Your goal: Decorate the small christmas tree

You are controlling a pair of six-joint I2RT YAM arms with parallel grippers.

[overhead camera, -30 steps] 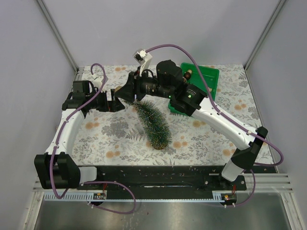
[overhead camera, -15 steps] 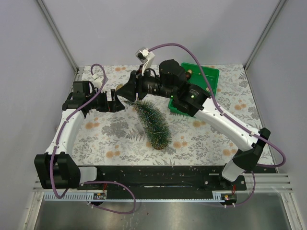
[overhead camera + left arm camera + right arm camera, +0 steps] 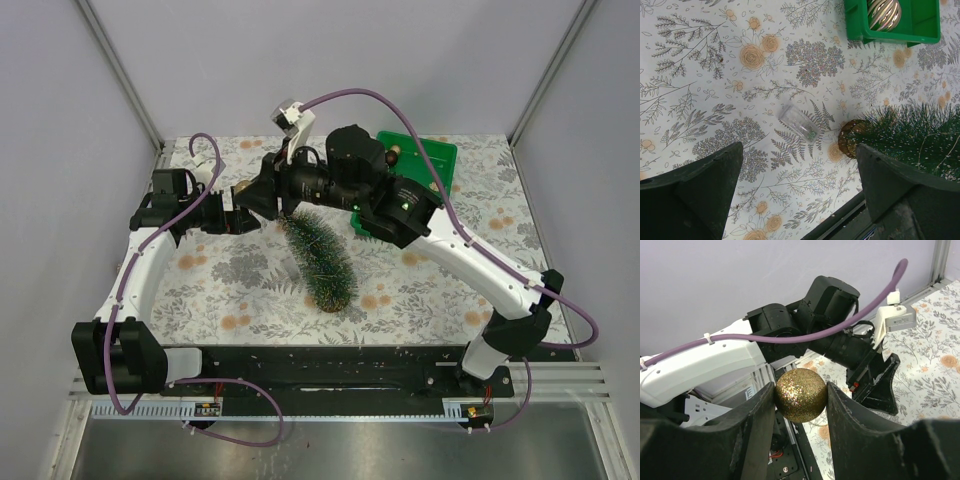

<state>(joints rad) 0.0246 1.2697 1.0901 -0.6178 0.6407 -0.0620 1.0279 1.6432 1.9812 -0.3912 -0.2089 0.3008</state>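
Right tool (image 3: 800,388) clamped on gold glitter ball (image 3: 801,396), raised above far-left part of table (image 3: 430,290). Left tool (image 3: 797,150) spread wide, empty, over table's left side. Small christmas tree (image 3: 318,262) lying on side mid-table, long axis far-to-near. Clear plastic piece (image 3: 799,122) beside it. Green bin (image 3: 432,152) at far edge, right of centre, holding striped gold bauble (image 3: 883,12).

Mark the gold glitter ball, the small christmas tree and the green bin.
gold glitter ball (image 3: 801,395), right wrist view, centre of the ball
small christmas tree (image 3: 320,260), top external view, middle of the cone
green bin (image 3: 892,36), left wrist view, front wall
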